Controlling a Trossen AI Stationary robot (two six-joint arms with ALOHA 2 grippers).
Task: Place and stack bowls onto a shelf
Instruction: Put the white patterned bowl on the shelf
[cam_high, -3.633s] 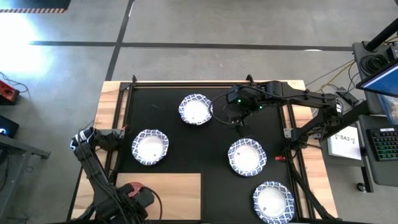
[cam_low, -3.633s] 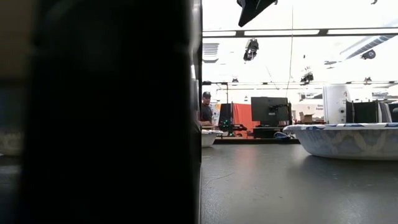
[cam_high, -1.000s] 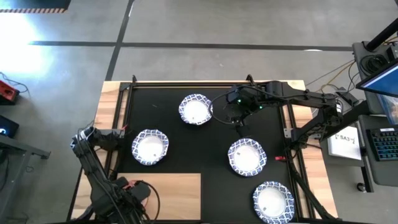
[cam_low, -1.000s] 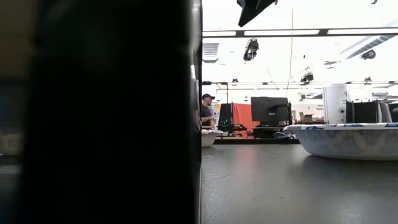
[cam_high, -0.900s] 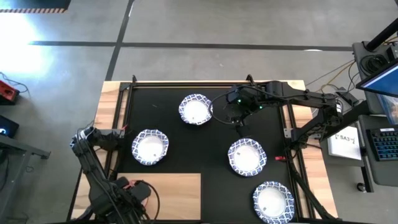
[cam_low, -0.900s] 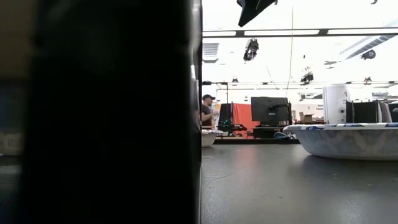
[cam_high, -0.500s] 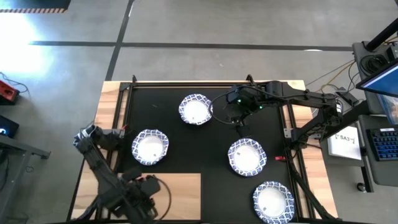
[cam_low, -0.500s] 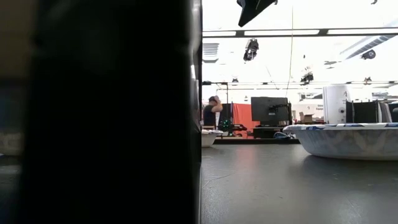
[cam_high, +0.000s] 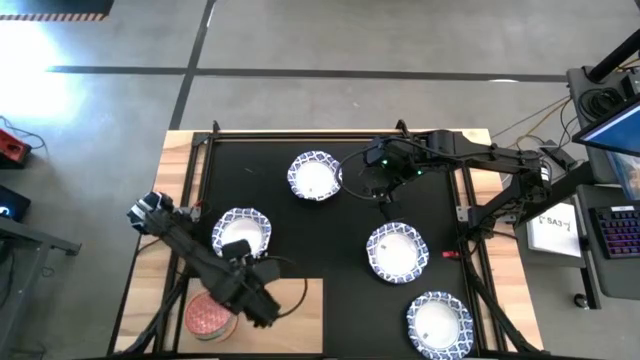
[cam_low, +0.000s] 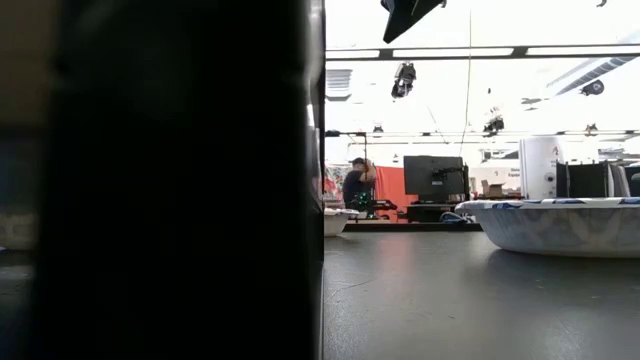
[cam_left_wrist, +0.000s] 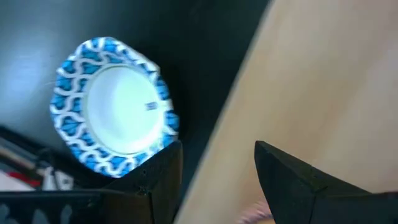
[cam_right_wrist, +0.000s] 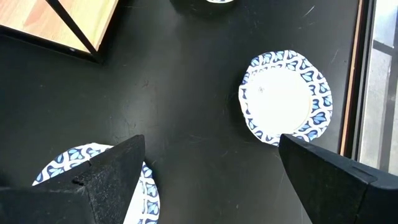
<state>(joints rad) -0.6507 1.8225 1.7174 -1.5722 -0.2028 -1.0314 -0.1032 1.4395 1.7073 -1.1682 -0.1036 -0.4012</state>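
Table stock, left to right, as seen from above.

Red-pink bowl (cam_high: 209, 318): sits on the near-left corner of the shelf (cam_high: 300, 300), upright, nothing stacked in it.

Shelf: pale wood board lying flat at the near-left of the black mat (cam_high: 330, 225); the red-pink bowl is the only bowl on it.

Left gripper (cam_high: 265, 312): hangs over the shelf just right of the red-pink bowl, fingers (cam_left_wrist: 292, 177) apart, nothing between them (the wrist view shows bare wood and mat edge in the gap).

White bowl, left (cam_high: 240, 236): blue patterned rim, on the mat just beyond the shelf's far edge; the left arm crosses its near-left rim from above. The same bowl (cam_left_wrist: 114, 106) shows in the left wrist view, beside the shelf edge.

White bowl, far (cam_high: 314, 176): on the mat toward the far side, well apart from the shelf.

Right gripper (cam_high: 383, 195): held above the mat between the far bowl and the middle-right bowl, fingers (cam_right_wrist: 106, 177) spread wide, holding nothing.

White bowl, middle right (cam_high: 397, 251): on the mat, just nearer than the right gripper.

White bowl, near right (cam_high: 439, 324): on the mat at the near-right corner, apart from the others.

Low view: one patterned bowl (cam_low: 560, 225) at the right on the mat; a dark shape fills the left half. A person (cam_low: 356, 185) stands far back in the room.
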